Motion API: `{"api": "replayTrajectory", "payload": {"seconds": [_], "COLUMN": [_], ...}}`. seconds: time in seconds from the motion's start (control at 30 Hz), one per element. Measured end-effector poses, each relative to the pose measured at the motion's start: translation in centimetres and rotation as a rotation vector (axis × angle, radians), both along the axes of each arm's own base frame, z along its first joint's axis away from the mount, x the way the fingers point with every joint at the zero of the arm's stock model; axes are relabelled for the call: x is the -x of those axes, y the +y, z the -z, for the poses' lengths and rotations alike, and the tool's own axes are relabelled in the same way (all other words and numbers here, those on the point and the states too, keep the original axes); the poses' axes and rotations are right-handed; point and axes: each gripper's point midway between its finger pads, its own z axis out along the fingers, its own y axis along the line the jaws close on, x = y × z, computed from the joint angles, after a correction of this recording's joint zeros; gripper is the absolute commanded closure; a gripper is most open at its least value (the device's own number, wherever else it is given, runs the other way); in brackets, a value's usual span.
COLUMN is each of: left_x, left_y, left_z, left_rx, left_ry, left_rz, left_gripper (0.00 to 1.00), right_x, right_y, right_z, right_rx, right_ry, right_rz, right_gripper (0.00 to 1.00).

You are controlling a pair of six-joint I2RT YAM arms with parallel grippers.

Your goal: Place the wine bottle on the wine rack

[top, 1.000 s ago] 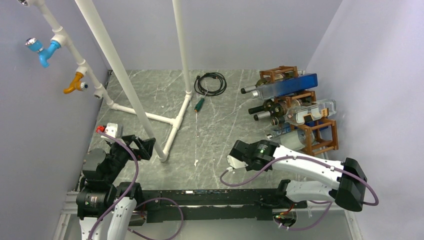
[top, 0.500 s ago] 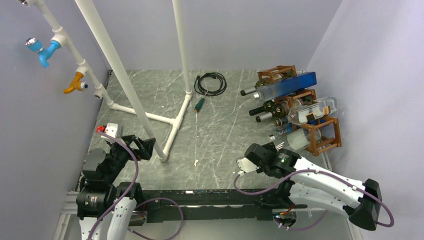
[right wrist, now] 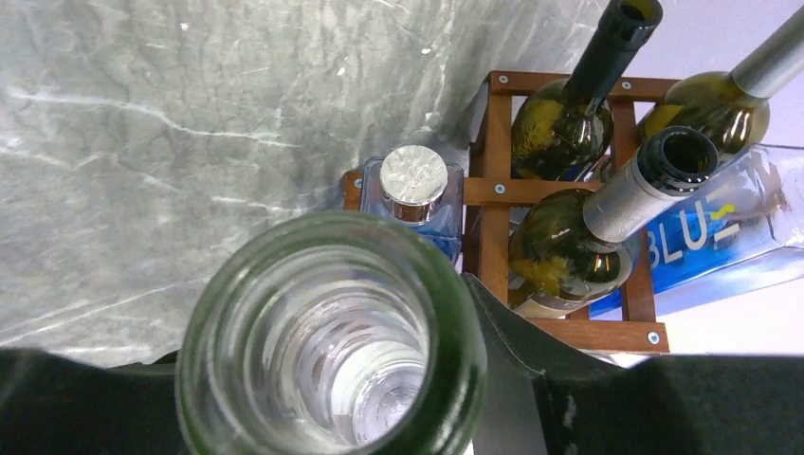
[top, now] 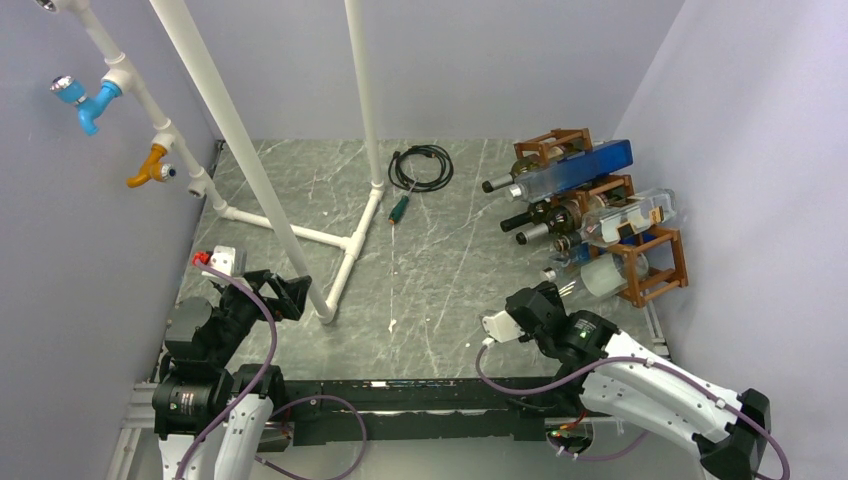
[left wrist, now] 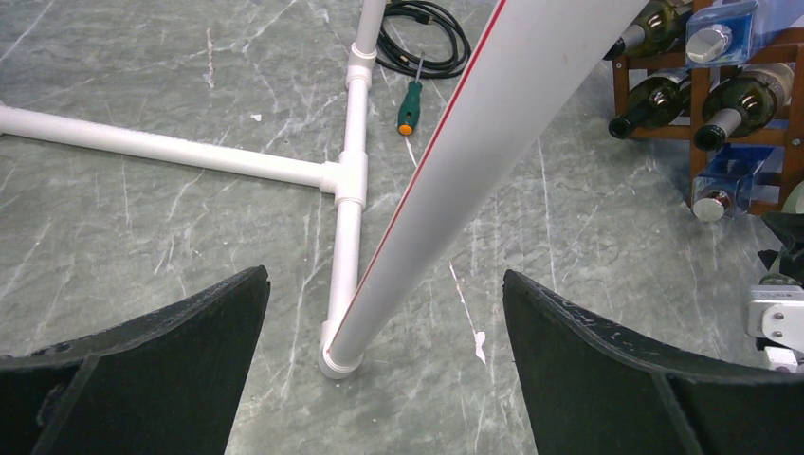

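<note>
Clear wine bottle [right wrist: 327, 341], clamped in right gripper [top: 550, 297], has swung toward wine rack [right wrist: 484, 190] (left gripper [left wrist: 384, 280] gapes idle); release pending.

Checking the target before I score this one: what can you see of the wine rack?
The wine rack is a reddish-brown, wood-looking frame of thin bars screwed into stepped square cells. It stands at the table's far right, beside the wall. Several bottles lie in its cells, necks toward the table's middle.
</note>
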Motion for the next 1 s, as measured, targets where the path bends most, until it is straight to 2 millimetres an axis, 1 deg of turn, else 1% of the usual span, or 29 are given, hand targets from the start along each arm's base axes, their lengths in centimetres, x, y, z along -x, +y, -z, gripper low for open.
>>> {"api": "replayTrajectory", "payload": {"seconds": [0.07,0.13,0.17,0.23,0.4,0.6,0.67,0.77,0.8,0.87,0.9,1.0], "left_x": [0.0,0.0,0.0,0.0,0.0,0.0,0.0,0.1,0.3,0.6,0.8,1.4], "left_y": [0.0,0.0,0.0,0.0,0.0,-0.2,-0.5,-1.0,-1.4,-2.0,-2.4,-3.4], "left_z": [0.0,0.0,0.0,0.0,0.0,0.1,0.2,0.2,0.2,0.1,0.0,-0.2], "left_rx": [0.0,0.0,0.0,0.0,0.0,0.002,0.003,0.005,0.006,0.006,0.005,0.008], "left_ry": [0.0,0.0,0.0,0.0,0.0,0.008,0.014,0.017,0.016,0.011,0.007,-0.005], "left_rz": [0.0,0.0,-0.001,0.0,0.001,0.015,0.028,0.066,0.086,0.128,0.156,0.229], "left_gripper": [0.01,0.01,0.01,0.01,0.01,0.01,0.03,0.05,0.04,0.04,0.04,0.04], "right_x": [-0.3,-0.5,-0.6,-0.7,-0.8,-0.8,-0.8,-0.7,-0.6,-0.5,-0.4,-0.1], "right_y": [0.0,0.1,0.1,0.2,0.3,0.2,0.1,0.0,0.0,-0.2,-0.2,-0.3], "right_z": [0.0,-0.1,0.0,0.0,0.0,-0.2,-0.2,-0.2,-0.2,-0.2,-0.3,-0.3], "right_rx": [-0.01,-0.033,-0.046,-0.067,-0.088,-0.125,-0.13,-0.133,-0.132,-0.132,-0.136,-0.144], "right_ry": [-0.023,-0.051,-0.064,-0.083,-0.095,-0.103,-0.103,-0.1,-0.098,-0.092,-0.09,-0.082], "right_rz": [0.014,0.02,0.021,0.023,0.031,0.07,0.076,0.083,0.085,0.088,0.088,0.083], "right_gripper": [0.82,0.79,0.73,0.59,0.42,0.29,0.24,0.13,0.08,0.03,0.01,0.01]}}
